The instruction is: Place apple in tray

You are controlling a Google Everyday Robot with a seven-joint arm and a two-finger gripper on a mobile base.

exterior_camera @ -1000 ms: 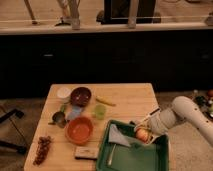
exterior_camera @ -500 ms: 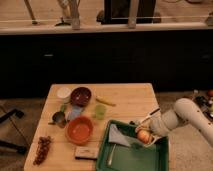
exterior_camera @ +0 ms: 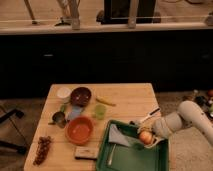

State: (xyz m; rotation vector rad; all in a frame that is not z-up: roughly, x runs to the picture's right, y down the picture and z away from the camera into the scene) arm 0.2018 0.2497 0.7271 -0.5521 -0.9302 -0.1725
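The apple [exterior_camera: 145, 136], reddish-yellow, sits low inside the green tray [exterior_camera: 125, 159] near its right side. My gripper [exterior_camera: 148, 133] is at the end of the white arm that reaches in from the right, and it is right at the apple over the tray. A grey cloth [exterior_camera: 119, 136] and a utensil [exterior_camera: 111, 154] lie in the tray to the left of the apple.
On the wooden table [exterior_camera: 130, 102] stand an orange bowl [exterior_camera: 80, 130], a dark brown bowl [exterior_camera: 81, 95], a white cup [exterior_camera: 63, 92], a green cup [exterior_camera: 100, 111], a metal cup [exterior_camera: 59, 118], a banana [exterior_camera: 105, 101], grapes [exterior_camera: 42, 149] and a small packet [exterior_camera: 86, 153].
The gripper and the apple have moved slightly down and to the right, lower into the tray.
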